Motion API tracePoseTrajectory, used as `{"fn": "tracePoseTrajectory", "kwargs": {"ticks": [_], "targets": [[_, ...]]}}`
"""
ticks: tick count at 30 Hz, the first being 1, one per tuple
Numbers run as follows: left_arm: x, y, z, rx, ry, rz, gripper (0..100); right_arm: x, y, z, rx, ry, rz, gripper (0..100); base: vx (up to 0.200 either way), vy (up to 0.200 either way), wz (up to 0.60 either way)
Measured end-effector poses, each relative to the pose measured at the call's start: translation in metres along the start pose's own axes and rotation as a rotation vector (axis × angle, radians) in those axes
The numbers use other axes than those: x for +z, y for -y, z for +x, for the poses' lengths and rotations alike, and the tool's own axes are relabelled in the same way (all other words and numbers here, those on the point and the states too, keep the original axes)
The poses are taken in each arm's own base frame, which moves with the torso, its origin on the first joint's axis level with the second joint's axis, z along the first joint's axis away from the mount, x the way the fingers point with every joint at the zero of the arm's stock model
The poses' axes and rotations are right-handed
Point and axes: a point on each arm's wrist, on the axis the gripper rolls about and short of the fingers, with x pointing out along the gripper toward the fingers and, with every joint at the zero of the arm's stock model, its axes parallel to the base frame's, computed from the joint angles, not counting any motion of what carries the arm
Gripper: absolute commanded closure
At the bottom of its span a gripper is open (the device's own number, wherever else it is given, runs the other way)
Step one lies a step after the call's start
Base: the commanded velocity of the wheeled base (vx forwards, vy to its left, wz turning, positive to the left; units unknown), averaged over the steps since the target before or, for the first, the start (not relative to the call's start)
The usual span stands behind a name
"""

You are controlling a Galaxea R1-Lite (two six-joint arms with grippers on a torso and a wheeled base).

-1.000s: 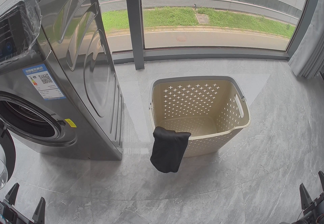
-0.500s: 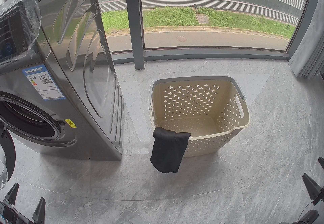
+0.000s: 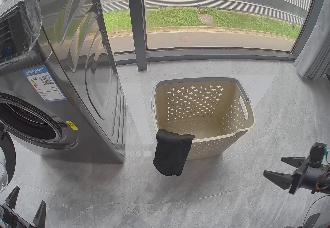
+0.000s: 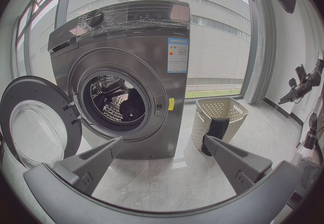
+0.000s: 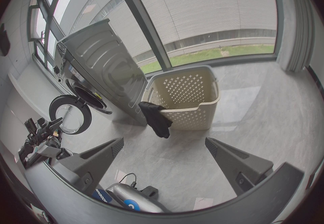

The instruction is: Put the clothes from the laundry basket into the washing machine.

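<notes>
The right gripper (image 3: 274, 167) is wide and empty, and a shallow pinch may drag the black garment (image 3: 172, 151) off the laundry basket (image 3: 223, 136) rim.

Right gripper (image 3: 273, 165) has moved (about level).

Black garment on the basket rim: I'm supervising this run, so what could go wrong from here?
The black garment hangs mostly outside the laundry basket rim, so a shallow pinch by the open right hand may drop it on the floor. Pulling it could drag or tip the otherwise empty basket.
</notes>
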Motion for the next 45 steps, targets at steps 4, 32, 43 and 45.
{"fn": "tracePoseTrajectory", "kwargs": {"ticks": [4, 32, 43, 45], "targets": [[0.000, 0.000, 0.000, 0.000, 0.000, -0.001, 0, -0.002, -0.010, 0.037, 0.023, -0.100, 0.022, 0, 0.000, 0.000, 0.00], [0.000, 0.000, 0.000, 0.000, 0.000, -0.004, 0, -0.015, -0.078, 0.216, 0.000, -0.247, 0.139, 0, 0.000, 0.000, 0.00], [0.000, 0.000, 0.000, 0.000, 0.000, -0.008, 0, -0.024, -0.080, 0.270, -0.024, -0.237, 0.172, 0, 0.000, 0.000, 0.00], [0.000, 0.000, 0.000, 0.000, 0.000, -0.009, 0, -0.025, -0.078, 0.277, -0.031, -0.235, 0.175, 0, 0.000, 0.000, 0.00]]}}
